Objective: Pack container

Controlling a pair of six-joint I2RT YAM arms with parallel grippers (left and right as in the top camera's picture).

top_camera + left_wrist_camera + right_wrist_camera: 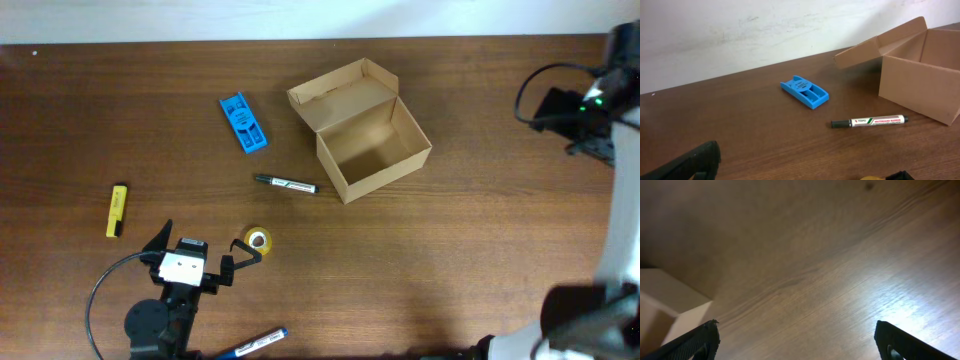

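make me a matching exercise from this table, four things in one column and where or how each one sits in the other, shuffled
Things
1. container
2. blue plastic piece
3. yellow marker
4. tape roll

Place or state
A. nearest the table's left edge
B. lid open, nothing inside
C. right by one finger tip of the left gripper
D. flat on the table, just left of the container's flap

Pairs: 1-B, 2-D, 3-A, 4-C
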